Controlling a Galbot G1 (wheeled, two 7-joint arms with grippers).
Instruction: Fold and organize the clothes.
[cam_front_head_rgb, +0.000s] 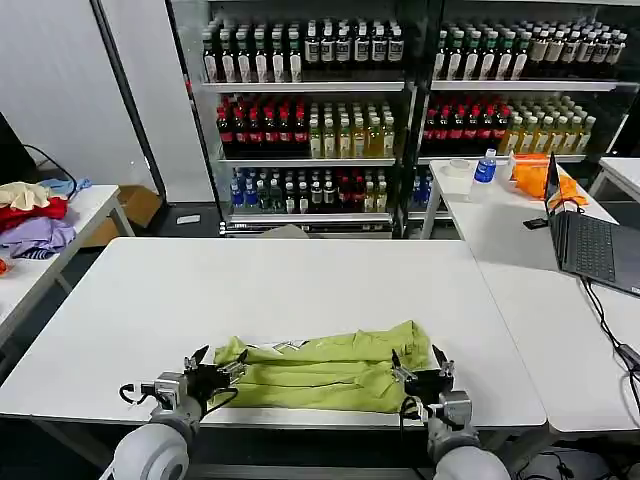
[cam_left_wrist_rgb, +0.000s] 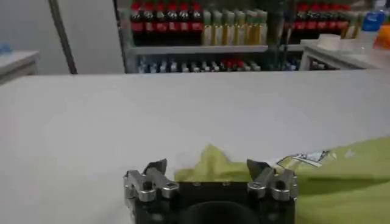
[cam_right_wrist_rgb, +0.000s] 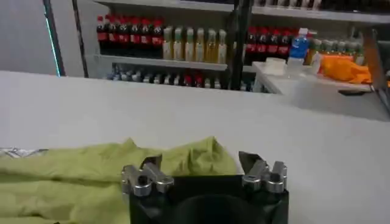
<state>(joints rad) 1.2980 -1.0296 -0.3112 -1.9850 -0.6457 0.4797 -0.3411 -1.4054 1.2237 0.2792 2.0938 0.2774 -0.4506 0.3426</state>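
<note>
Lime T-shirt (cam_front_head_rgb: 330, 370) between left pincer (cam_front_head_rgb: 216, 369), right pincer (cam_front_head_rgb: 420, 372).

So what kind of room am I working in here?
Probably a lab or test room mocked up as a shop: glass-door drink coolers stocked with bottles, white worktables, an open laptop, and the yellow-green T-shirt between both open grippers.
</note>
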